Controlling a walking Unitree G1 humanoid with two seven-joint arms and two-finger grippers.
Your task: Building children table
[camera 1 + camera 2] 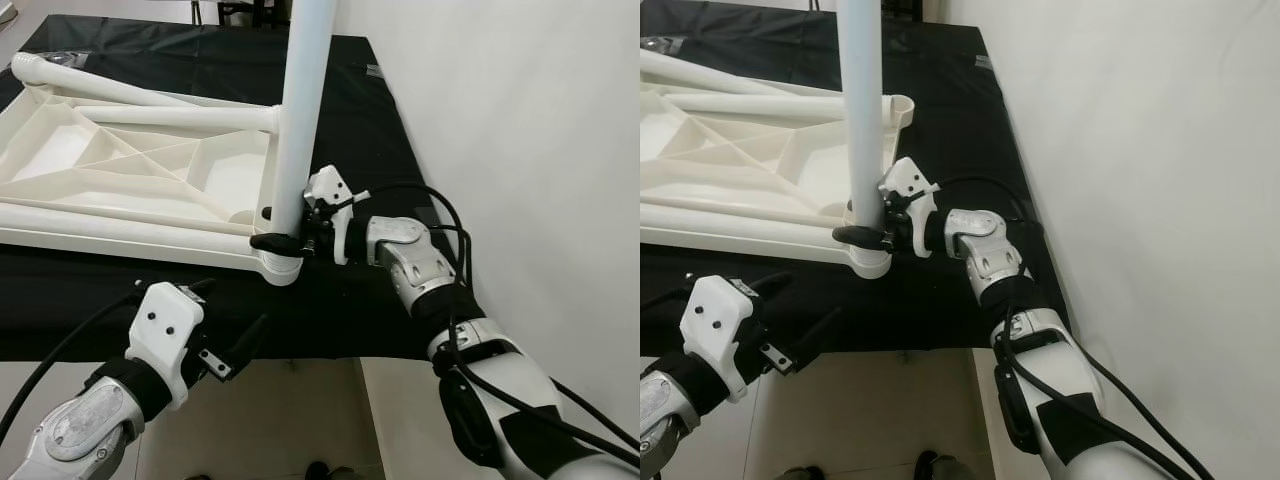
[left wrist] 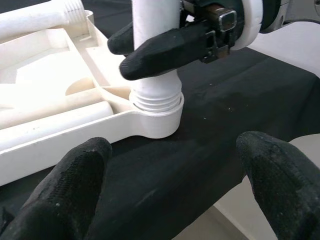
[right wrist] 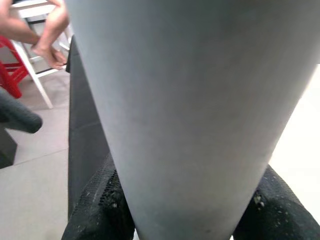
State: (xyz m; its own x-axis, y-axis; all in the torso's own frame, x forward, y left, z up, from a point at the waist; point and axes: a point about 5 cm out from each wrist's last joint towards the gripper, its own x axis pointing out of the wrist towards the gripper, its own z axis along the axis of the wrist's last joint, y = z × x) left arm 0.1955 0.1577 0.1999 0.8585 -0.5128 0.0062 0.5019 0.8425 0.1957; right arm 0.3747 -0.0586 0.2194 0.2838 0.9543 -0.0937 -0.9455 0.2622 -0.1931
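An upturned white plastic tabletop (image 1: 120, 170) lies on a black-covered table (image 1: 380, 300). A white leg (image 1: 300, 100) stands upright in the tabletop's near right corner socket (image 1: 283, 268). My right gripper (image 1: 283, 241) is shut on this leg just above the socket, and the left wrist view shows its black fingers (image 2: 165, 47) wrapped around it. The threaded end of the leg (image 2: 156, 97) sits in the socket. My left gripper (image 1: 225, 315) is open, low at the table's front edge, left of the socket and holding nothing. Spare legs (image 1: 130, 92) lie on the tabletop.
A white wall (image 1: 520, 120) runs close along the table's right side. The table's front edge is just beyond my left gripper, with tiled floor (image 1: 300, 420) below. In the right wrist view a person's bare foot rests on white furniture, with something red (image 3: 12, 70) beside it.
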